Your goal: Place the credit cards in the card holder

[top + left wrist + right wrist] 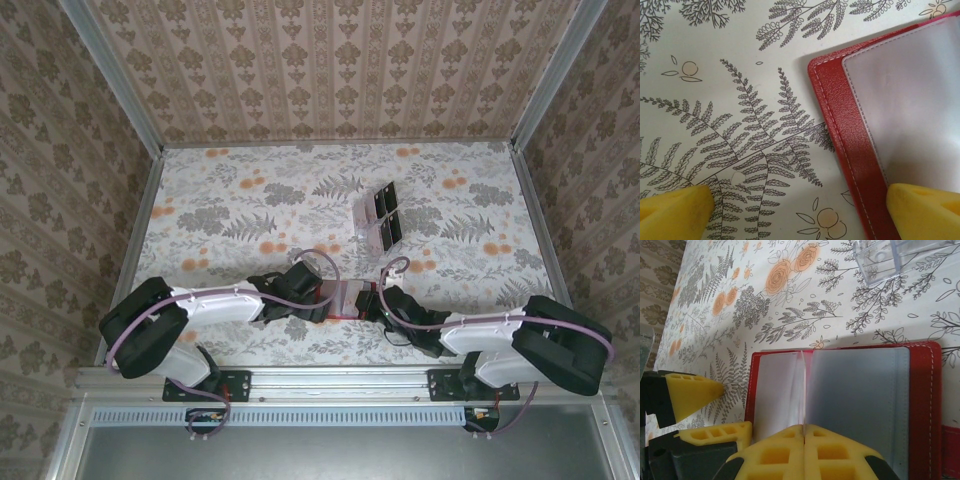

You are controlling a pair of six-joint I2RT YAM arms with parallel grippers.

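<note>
Card holder (855, 390) fold meets closed right jaws

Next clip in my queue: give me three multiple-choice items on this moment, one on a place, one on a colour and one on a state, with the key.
1. Where does the card holder lie?
A. In the far left corner
B. Between the left gripper and the right gripper
C. Standing upright on its edge at the far side

2. What colour is its cover?
A. Blue
B. Red
C. Green

3. How do the left gripper's jaws stand?
A. Wide open
B. Shut on a card
C. Shut on the card holder's corner

Key:
1 B, the top view shows it lying open between the two wrists.
2 B, both wrist views show a red stitched cover around pale sleeves.
3 A, the left wrist view shows them far apart at the two lower corners.
</note>
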